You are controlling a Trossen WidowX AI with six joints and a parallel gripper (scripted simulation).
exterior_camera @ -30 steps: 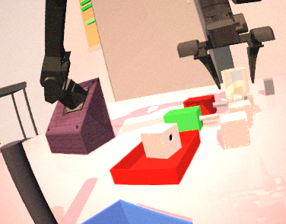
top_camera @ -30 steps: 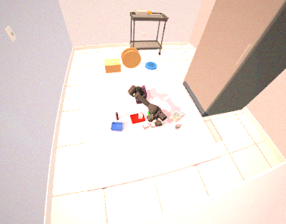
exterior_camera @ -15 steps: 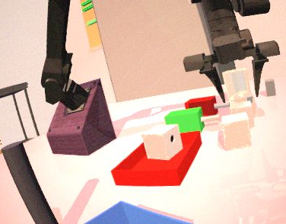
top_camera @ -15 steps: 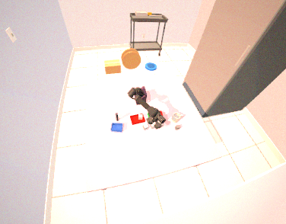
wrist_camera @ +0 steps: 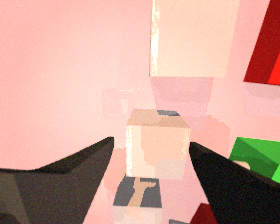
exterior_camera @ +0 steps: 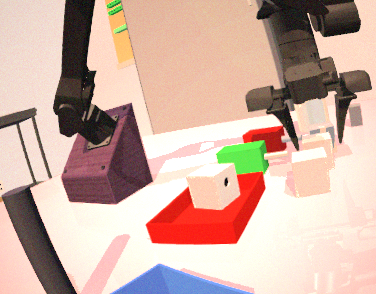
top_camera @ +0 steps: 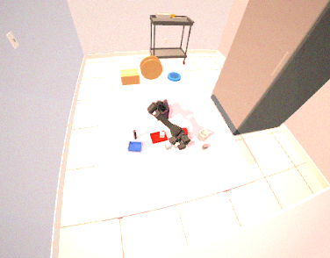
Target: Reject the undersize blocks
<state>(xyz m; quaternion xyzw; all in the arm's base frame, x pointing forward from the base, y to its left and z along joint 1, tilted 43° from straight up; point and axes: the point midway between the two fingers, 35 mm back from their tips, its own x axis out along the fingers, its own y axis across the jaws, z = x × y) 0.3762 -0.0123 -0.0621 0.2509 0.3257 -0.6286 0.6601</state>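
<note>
My gripper (exterior_camera: 319, 145) (wrist_camera: 151, 143) is open, its fingertips on either side of the middle steel block (wrist_camera: 158, 150), with nothing gripped. A nearer pale block (exterior_camera: 310, 172) (wrist_camera: 193, 37) stands outside the fingers, and a third (wrist_camera: 137, 214) shows behind the middle one. Another block (exterior_camera: 212, 187) (top_camera: 162, 134) sits in the red reject tray (exterior_camera: 192, 234) (top_camera: 154, 139), a dark hole in its side. The green gauge (exterior_camera: 242, 157) (wrist_camera: 261, 152) lies on the table beside the tray, its pin toward the blocks. The hole faces of the standing blocks are unclear.
A red gauge-like piece (exterior_camera: 264, 139) (top_camera: 184, 131) with a pin lies behind the green one. A blue tray (top_camera: 135, 146) (exterior_camera: 164, 282) and a dark cylinder (top_camera: 134, 134) (exterior_camera: 32, 230) stand nearer the outside camera than the red tray. A cream cup (top_camera: 203, 136) stands past the blocks, near a small grey object (top_camera: 205, 146).
</note>
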